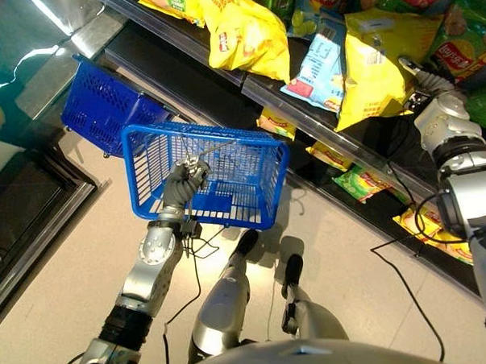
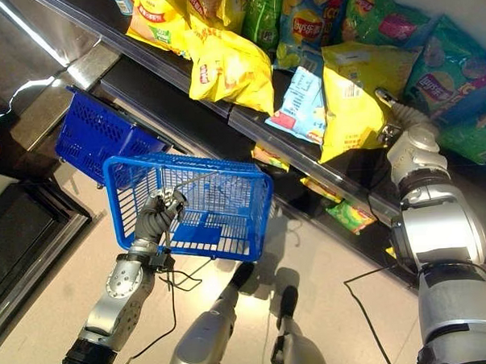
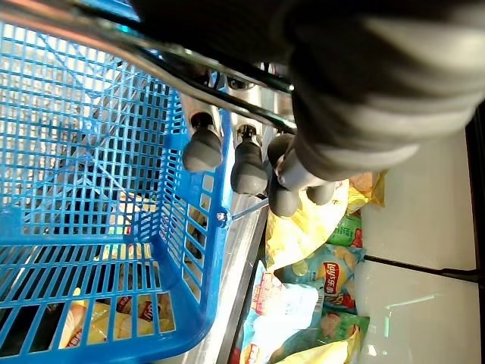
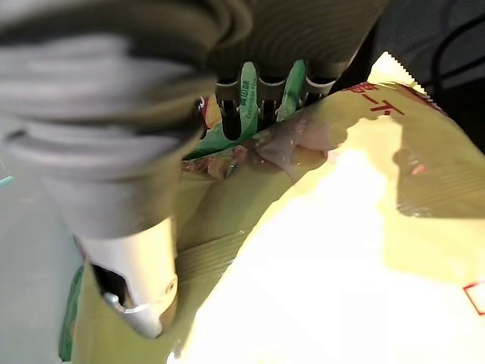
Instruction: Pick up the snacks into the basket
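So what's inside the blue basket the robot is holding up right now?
Nothing that shows: the blue basket, hanging by its wire handle from the left hand, shows bare mesh and floor. The snack bags seen through its mesh in the wrist view lie beyond it.

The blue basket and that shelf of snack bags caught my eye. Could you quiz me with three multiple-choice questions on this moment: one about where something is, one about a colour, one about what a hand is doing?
1. Where is the second blue basket?
A. On the floor near the shelf's foot
B. On the top shelf among the bags
C. In the right hand

2. What colour is the snack bag at the right hand?
A. Red
B. Yellow
C. Purple

3. What is the left hand doing?
A. Resting flat on the floor
B. Hanging open beside the shelf
C. Curled round the wire handle of the blue basket, holding it up

Answers:
1. A: it lies low beside the shelf, behind the held basket.
2. B: the right wrist view shows yellow packaging against that hand.
3. C: the left wrist view shows the fingers wrapped over the handle.
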